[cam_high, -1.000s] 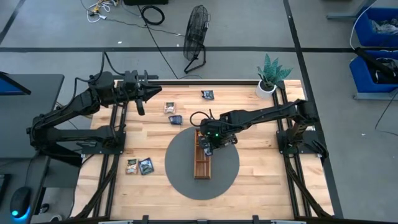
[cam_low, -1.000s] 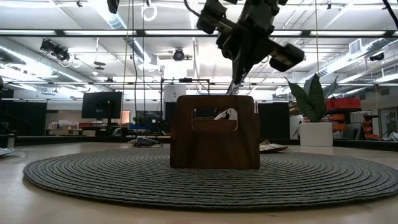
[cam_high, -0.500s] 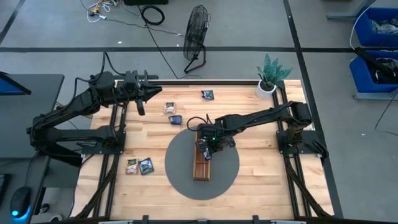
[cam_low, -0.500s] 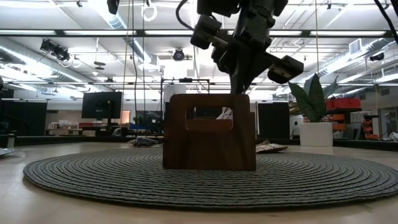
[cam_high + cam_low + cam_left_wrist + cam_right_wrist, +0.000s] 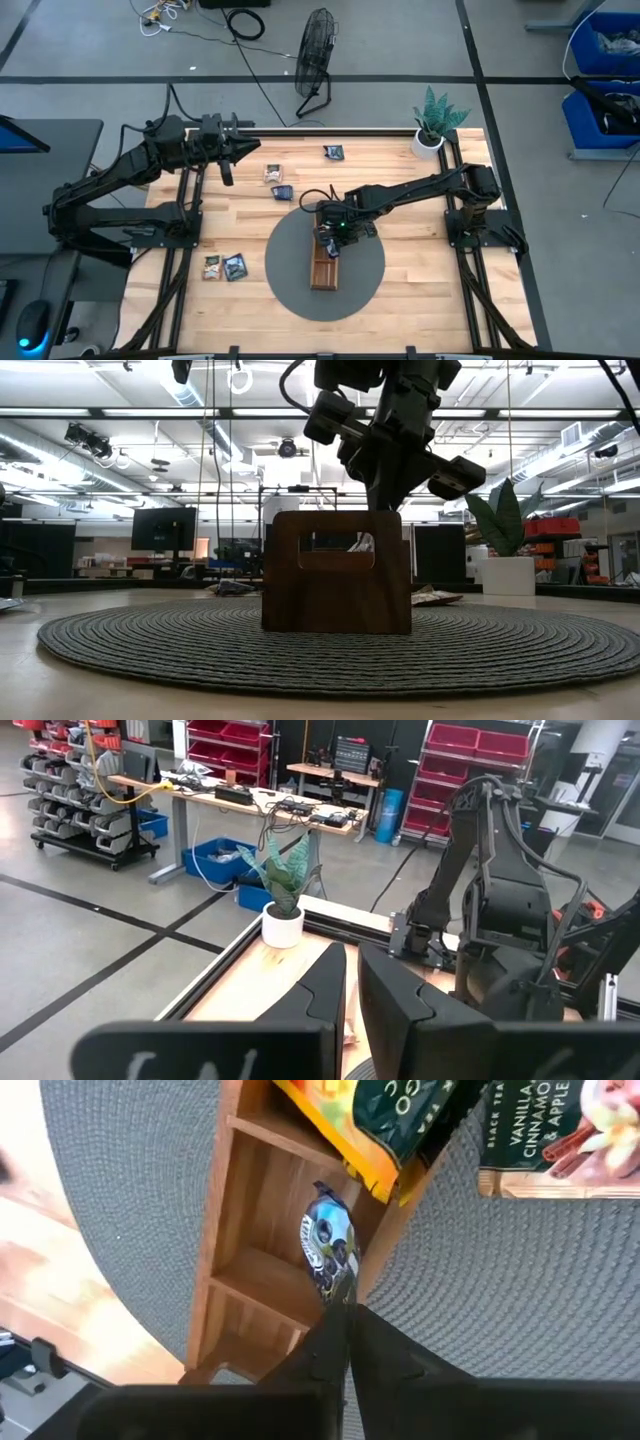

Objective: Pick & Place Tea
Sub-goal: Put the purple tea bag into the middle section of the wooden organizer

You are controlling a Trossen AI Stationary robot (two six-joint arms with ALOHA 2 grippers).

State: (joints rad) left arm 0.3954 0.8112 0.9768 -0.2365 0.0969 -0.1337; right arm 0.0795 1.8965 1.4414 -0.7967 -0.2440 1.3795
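Right wrist view: sachet (image 5: 548, 1135) reads "VANILLA CINNAMON & APPLE".

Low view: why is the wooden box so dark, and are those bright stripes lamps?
Yes, lamps: in the low view long ceiling lights shine behind the wooden tray and the right claw, so both show as dark shapes. In the high view light falls evenly and the tray looks brown. In the right wrist view the tea sachet at the claw's tip is brightly lit.
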